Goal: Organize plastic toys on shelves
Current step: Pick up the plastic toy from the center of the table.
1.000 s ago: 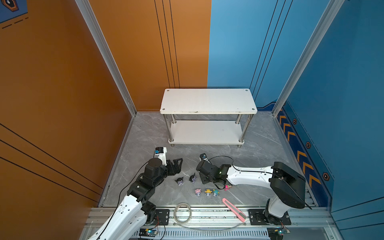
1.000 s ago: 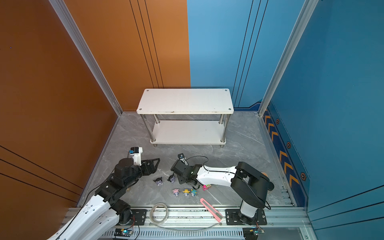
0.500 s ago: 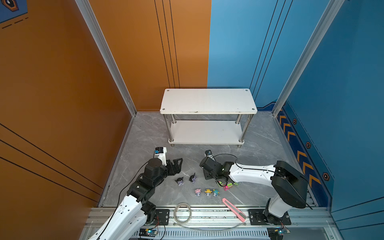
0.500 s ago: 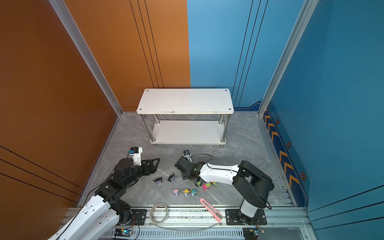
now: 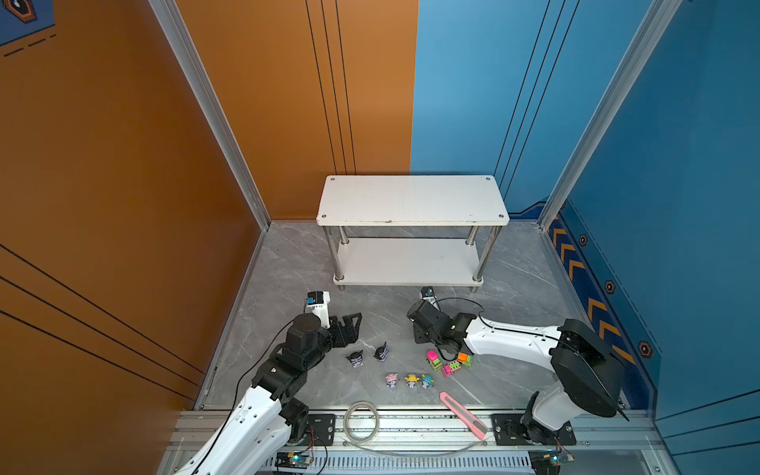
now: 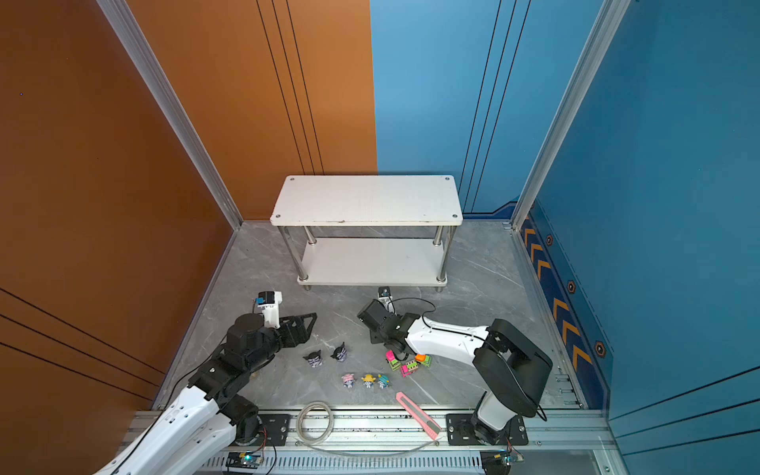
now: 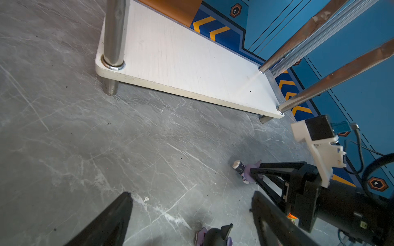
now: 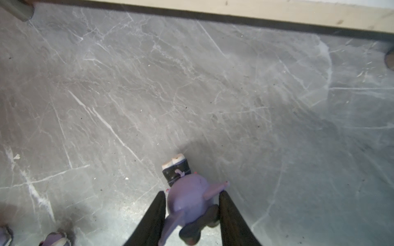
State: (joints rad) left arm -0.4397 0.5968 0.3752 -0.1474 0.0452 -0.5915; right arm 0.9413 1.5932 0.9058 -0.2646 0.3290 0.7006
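Observation:
In the right wrist view my right gripper (image 8: 193,197) is shut on a black-purple figurine (image 8: 190,200), held just above the grey floor; the left wrist view shows that figurine (image 7: 245,172) at the fingertips. In a top view the right gripper (image 5: 420,335) hangs in front of the white two-tier shelves (image 5: 411,201). My left gripper (image 5: 351,327) (image 7: 190,193) is open, with another black-purple figurine (image 7: 215,235) on the floor below its empty fingers. Two such figurines (image 5: 355,359) (image 5: 382,353), three neon trucks (image 5: 452,366) and three pastel figurines (image 5: 411,380) stand on the floor.
A pink utility knife (image 5: 462,415) and a coil of clear tubing (image 5: 362,421) lie on the front aluminium rail. Orange and blue walls enclose the floor on three sides. The shelves' chrome legs (image 7: 114,42) stand well behind both grippers.
My right gripper has drawn back from the toy rows toward the shelves, uncovering the trucks, and its fingers have narrowed onto the figurine. The left arm has not moved.

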